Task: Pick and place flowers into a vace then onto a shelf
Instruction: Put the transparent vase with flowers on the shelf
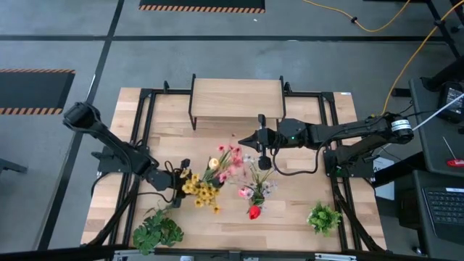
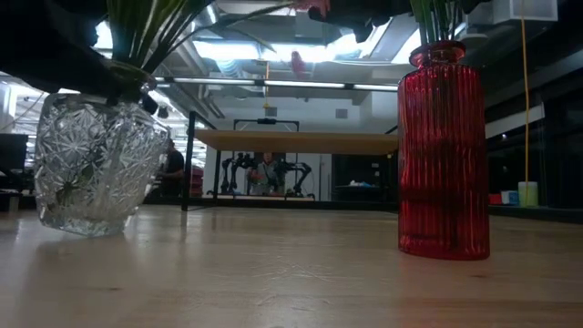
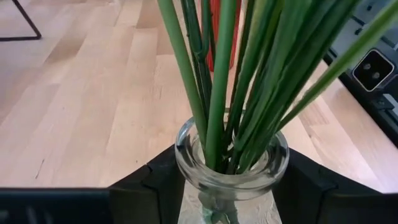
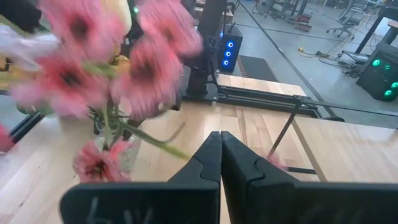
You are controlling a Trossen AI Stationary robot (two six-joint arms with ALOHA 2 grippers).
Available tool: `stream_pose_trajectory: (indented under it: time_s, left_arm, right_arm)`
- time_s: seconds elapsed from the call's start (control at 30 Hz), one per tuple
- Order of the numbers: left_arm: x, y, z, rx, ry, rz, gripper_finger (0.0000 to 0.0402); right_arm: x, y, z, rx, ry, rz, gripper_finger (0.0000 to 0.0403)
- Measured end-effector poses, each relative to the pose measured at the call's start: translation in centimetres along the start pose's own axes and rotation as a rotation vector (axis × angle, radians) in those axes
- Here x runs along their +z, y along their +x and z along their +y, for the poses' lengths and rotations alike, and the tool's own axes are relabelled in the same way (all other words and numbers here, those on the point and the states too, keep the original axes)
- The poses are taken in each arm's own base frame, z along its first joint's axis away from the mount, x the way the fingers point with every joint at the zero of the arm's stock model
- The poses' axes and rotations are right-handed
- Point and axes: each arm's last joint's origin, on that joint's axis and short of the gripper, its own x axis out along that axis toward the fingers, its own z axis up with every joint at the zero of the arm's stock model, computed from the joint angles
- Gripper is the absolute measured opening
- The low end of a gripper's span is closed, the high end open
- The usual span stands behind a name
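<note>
From overhead I see my left gripper (image 1: pixel 176 190) out over the front-left part of the bench (image 1: pixel 304 188), right at the clear glass vase (image 2: pixel 91 164) that holds the yellow flowers (image 1: pixel 201 191). Through the left wrist camera the vase's round mouth sits between the two dark fingers (image 3: pixel 149 180), one on each side of the neck, with a bundle of green stems (image 3: pixel 217 81) rising out of it. The jaws stand partly open around the neck; I cannot tell from this angle whether they actually press on the glass or just bracket it. In the low view the glass vase leans slightly rather than standing flat.

My right gripper (image 1: pixel 264 154) reaches in from the right to the middle of the bench, just in front of the shelf (image 1: pixel 237 98). Its jaws are closed together with nothing between them. Pink flowers (image 4: pixel 93 62) hang close in front of them, just beside the fingertips but not gripped.

The red ribbed vase (image 2: pixel 444 155) stands upright on the bench with stems in it, near the centre. The shelf sits at the back middle of the bench. Two leafy green plants (image 1: pixel 158 230) rest near the front corners.
</note>
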Motion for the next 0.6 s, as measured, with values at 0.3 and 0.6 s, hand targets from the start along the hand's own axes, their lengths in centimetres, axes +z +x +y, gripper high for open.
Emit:
stream_pose_trajectory:
  time_s: [0.3, 0.6]
  left_arm:
    - [1.5, -2.0, 0.6, 0.035, 0.032, -0.085, 0.0185]
    - [3.5, -5.2, 1.9, 0.108, 0.045, -0.223, 0.0184]
  right_arm:
    - [-0.1, -0.1, 0.0, 0.001, -0.031, 0.009, 0.0005]
    - [1.1, -2.0, -1.4, 0.003, -0.017, -0.030, 0.0005]
